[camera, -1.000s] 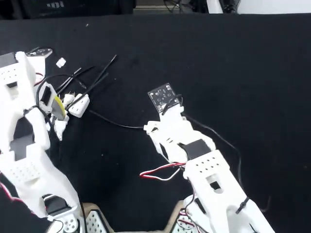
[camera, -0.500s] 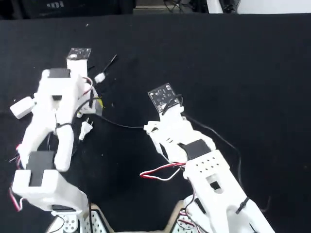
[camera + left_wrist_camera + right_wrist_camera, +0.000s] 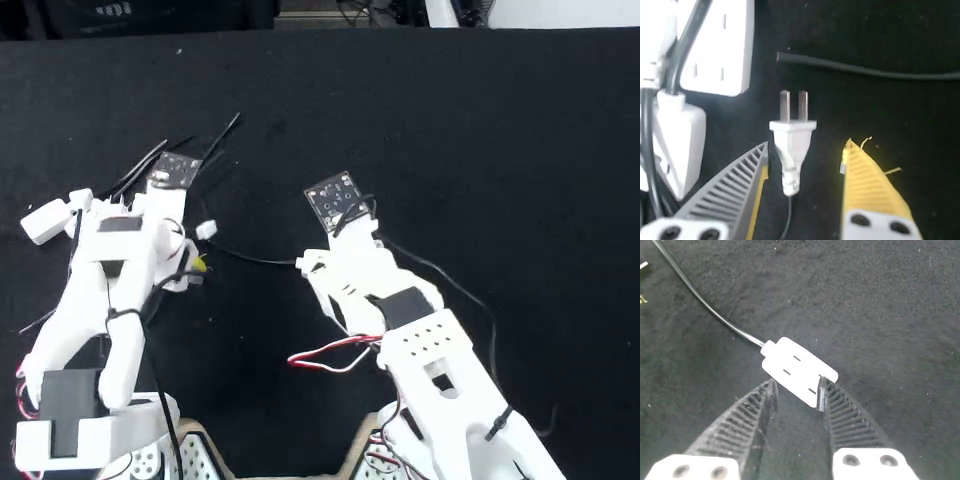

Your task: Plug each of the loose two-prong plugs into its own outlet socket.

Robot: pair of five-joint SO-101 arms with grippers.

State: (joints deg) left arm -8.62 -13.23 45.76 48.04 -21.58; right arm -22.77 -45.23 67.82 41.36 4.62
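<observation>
The black table [image 3: 520, 150] spans the frame. At its centre the right gripper [image 3: 796, 384] is held part open above a white socket [image 3: 795, 367]. At left, the left gripper [image 3: 806, 147] stands open around a white plug [image 3: 791, 142].

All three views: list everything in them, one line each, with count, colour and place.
two-prong plug: one, white, lying on the table between the left gripper's fingers.
outlet socket: one, white with a black cord, lying on the table beyond the right gripper's fingertips.
socket block: one, white, beyond the plug's prongs, off to one side.
plugged block: one, white, black cable entering it, next to the socket block.
cable: one, black, lying across the table beyond the plug.
table: one, black.
left gripper: one, grey and yellow fingers, open around the plug.
right gripper: one, grey fingers, part open above the outlet socket.
</observation>
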